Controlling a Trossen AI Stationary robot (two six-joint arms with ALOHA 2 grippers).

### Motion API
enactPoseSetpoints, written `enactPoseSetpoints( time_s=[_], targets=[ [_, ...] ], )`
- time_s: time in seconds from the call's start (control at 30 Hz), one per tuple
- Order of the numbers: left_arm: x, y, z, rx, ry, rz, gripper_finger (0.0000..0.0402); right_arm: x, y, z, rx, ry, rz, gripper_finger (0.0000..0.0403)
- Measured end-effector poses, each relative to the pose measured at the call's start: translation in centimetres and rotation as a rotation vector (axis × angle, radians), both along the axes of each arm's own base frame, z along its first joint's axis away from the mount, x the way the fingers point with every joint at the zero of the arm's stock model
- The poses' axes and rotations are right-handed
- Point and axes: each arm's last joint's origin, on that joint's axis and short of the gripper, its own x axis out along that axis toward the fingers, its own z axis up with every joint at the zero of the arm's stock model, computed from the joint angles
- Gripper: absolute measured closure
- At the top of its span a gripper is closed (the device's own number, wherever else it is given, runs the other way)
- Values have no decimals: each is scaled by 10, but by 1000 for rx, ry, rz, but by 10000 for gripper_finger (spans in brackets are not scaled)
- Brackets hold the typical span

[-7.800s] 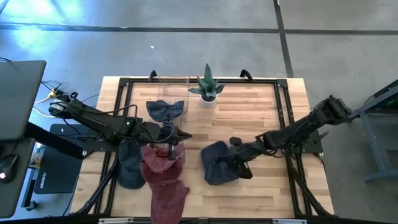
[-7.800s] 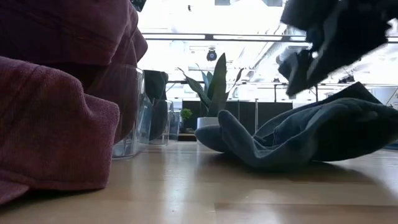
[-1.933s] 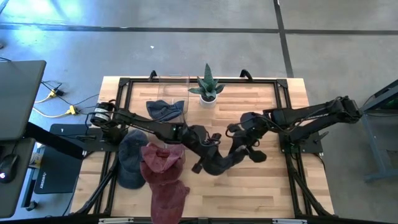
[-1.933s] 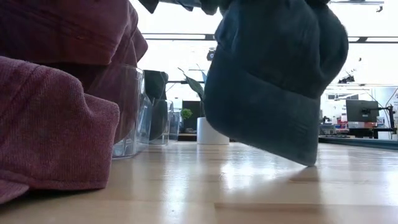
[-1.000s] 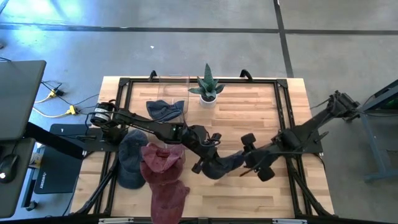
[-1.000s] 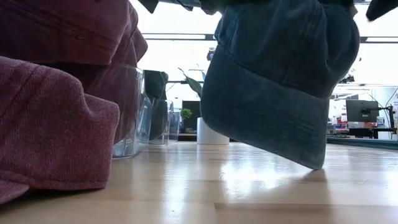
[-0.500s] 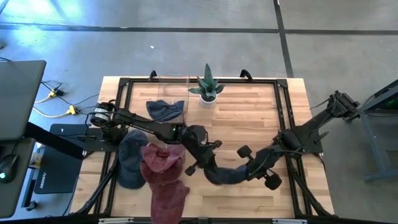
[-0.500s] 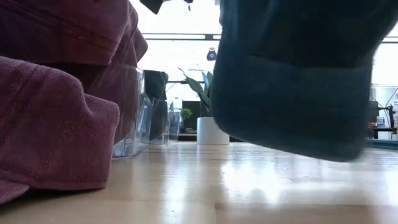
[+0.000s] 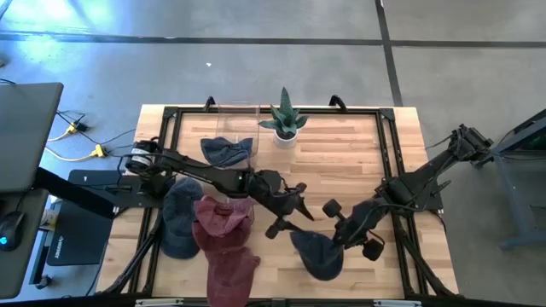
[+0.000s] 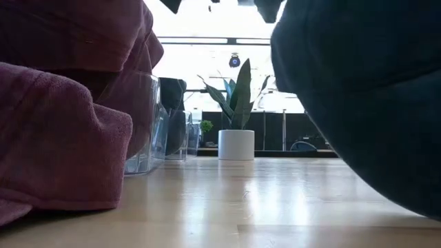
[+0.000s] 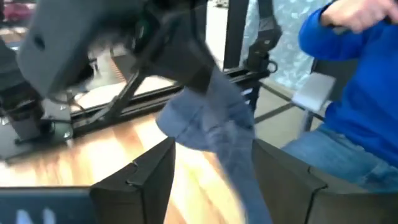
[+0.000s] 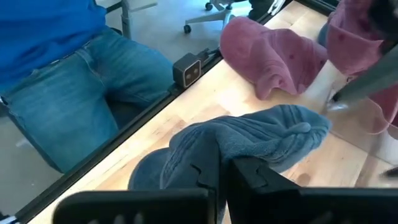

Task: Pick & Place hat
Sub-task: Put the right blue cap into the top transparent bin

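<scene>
Blue hat (image 9: 317,251) hangs pinched in right gripper (image 9: 339,236), left gripper (image 9: 288,217) open-jawed

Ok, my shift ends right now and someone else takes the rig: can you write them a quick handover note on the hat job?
Left gripper: open, mid-table, holding nothing.
Right gripper: shut on the blue hat, which hangs from it near the table's front edge.
Other hats: maroon ones and a blue-grey one piled front-left; another dark one in the clear container by the plant.
Done: hat passed over to the right arm.
Left: set it down.
</scene>
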Motion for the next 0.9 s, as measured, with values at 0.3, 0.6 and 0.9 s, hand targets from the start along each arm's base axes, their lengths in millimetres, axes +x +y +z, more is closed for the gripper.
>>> enactPoseSetpoints(
  time_s=[0.3,0.6,0.9],
  targets=[
    [31,-11,-30,-167,123,-200,155,2,-2,0,2,-2,-10,397],
    [36,-30,-21,-232,163,-607,165,-1,-4,-4,14,74,-57,397],
    [34,-34,-21,-217,153,-622,314,-7,5,-5,14,94,-39,397]
  ],
)
